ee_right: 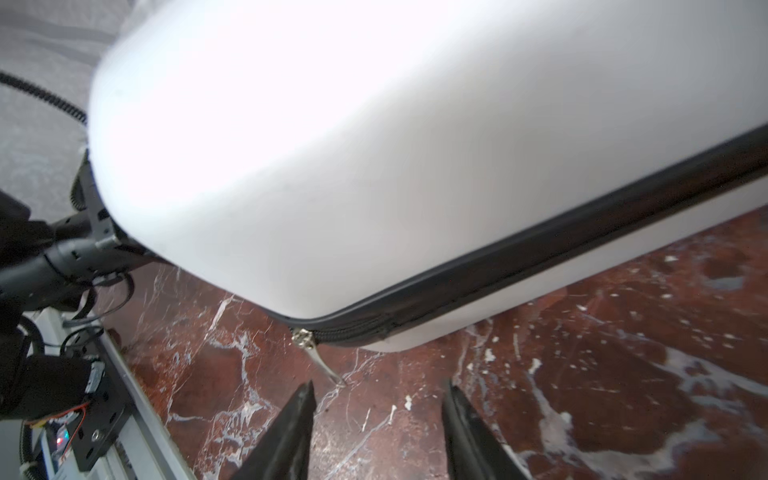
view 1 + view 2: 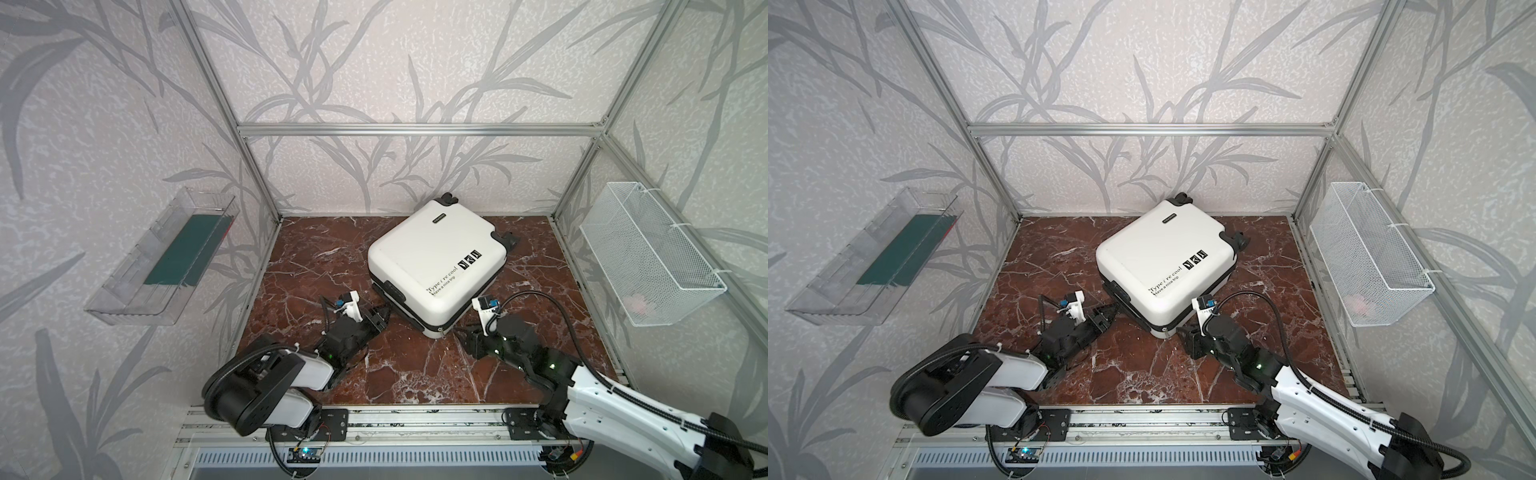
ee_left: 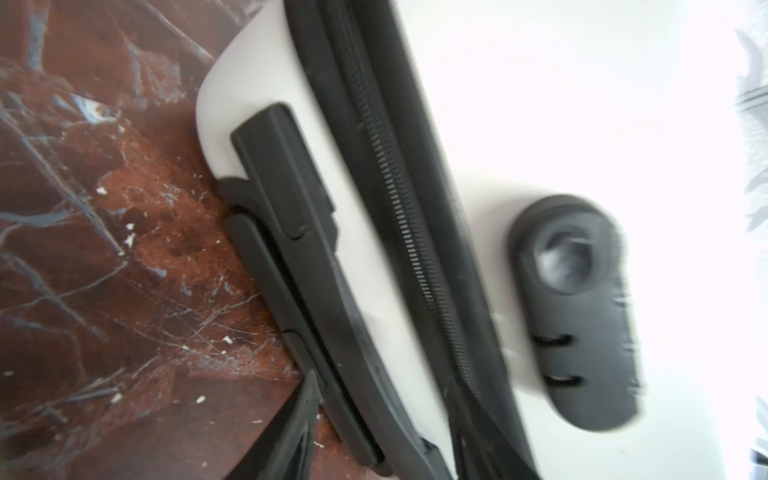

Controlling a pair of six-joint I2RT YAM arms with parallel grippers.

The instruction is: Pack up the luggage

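2 grippers, 1 per arm. R: the right gripper has both fingers spread apart, nothing between them but bare table, so it's holding nothing. 1 metal zip pull hangs off the case corner just beside one fingertip; can't tell if they touch. In both top views this gripper sits low at the near corner of the luggage.

L: the left gripper sits at the case's near-left edge. The left wrist view shows both fingers, next to the black handle, spread apart.

1 luggage, white hard shell, lid down, lying flat and rotated diagonally, centre-back of the red marble table. 1 black zip runs round its side, w/ 1 dark oval fitting on the shell. 2 black wheels visible at the far corners. 3 square marks plus script lettering on top.

Walls: 1 clear bin on the left w/ 1 flat green item inside; 1 wire basket on the right, contents too blurry to make out.
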